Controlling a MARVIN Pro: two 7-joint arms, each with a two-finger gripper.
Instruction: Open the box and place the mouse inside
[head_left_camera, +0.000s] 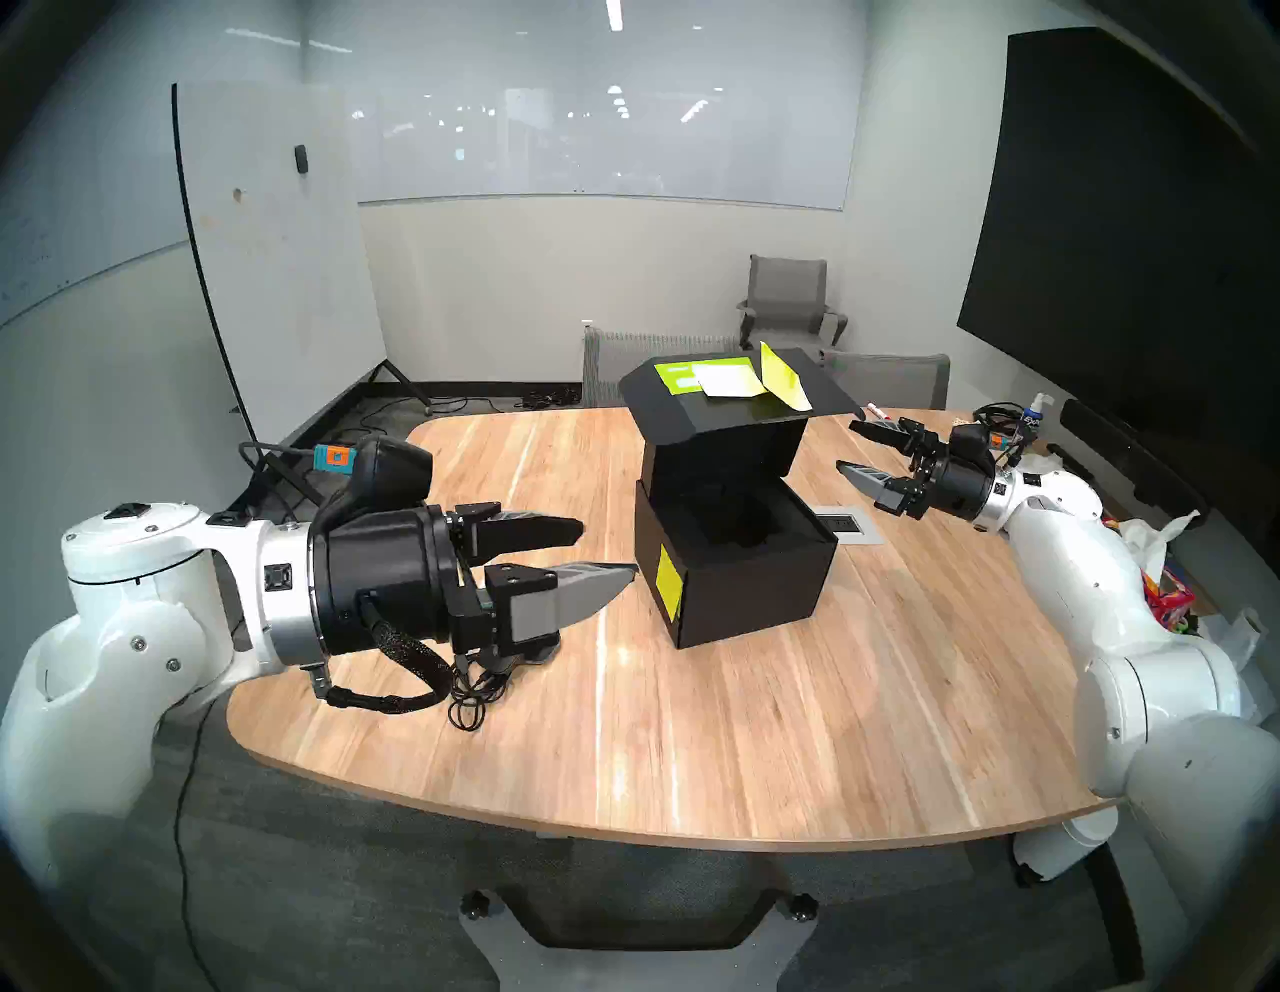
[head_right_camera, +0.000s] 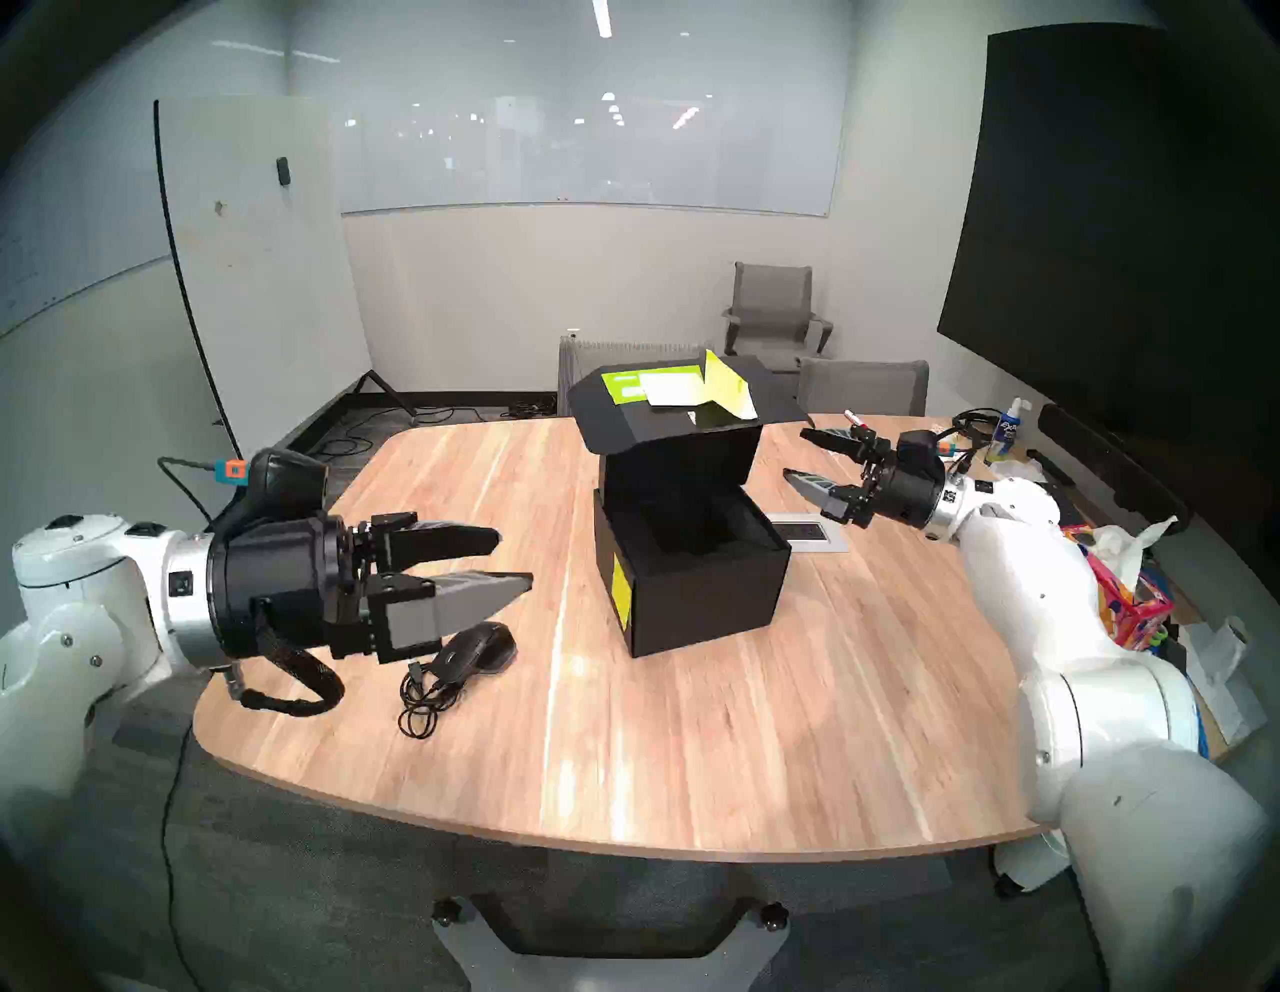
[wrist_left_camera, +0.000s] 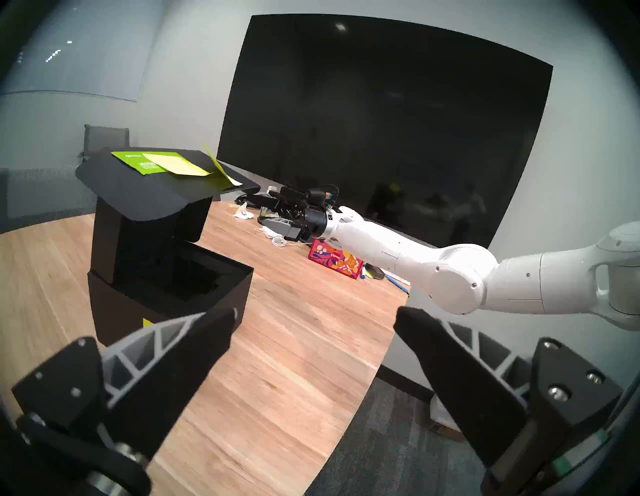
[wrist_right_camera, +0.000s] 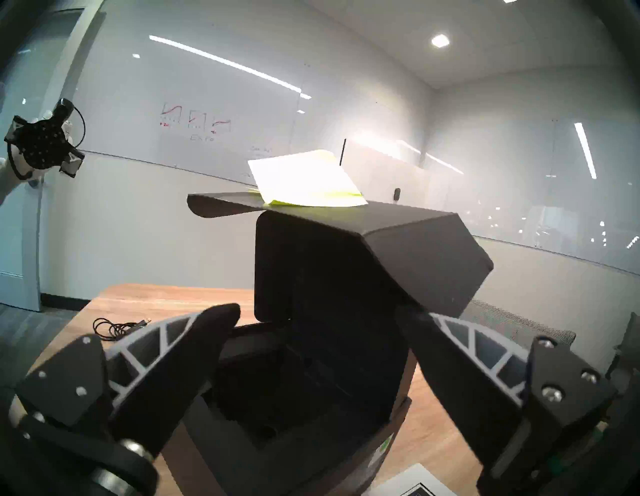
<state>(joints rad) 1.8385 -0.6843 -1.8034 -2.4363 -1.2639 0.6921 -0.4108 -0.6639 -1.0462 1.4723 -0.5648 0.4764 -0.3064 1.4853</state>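
Nearest you on the left, your left pincer (head_right_camera: 509, 561) hangs spread and empty above the worktop (head_right_camera: 623, 748), its fingers level and aimed toward the middle. Just under it lies the mouse (head_right_camera: 478, 648), flat on the wood with its coiled cable (head_right_camera: 419, 700) bunched on the near side. It is well placed for a downward reach, though the loose cable may drag when you lift.

Past it, mid-worktop, stands the box (head_right_camera: 692, 589). Its lid (head_right_camera: 665, 415) is raised and folded back on the far edge, with sticky notes on top, so the black moulded hollow is open to you.

Farther right, your right pincer (head_right_camera: 796, 454) is spread and holds nothing, hovering just beside the lid's right edge, seemingly to keep the lid from dropping.
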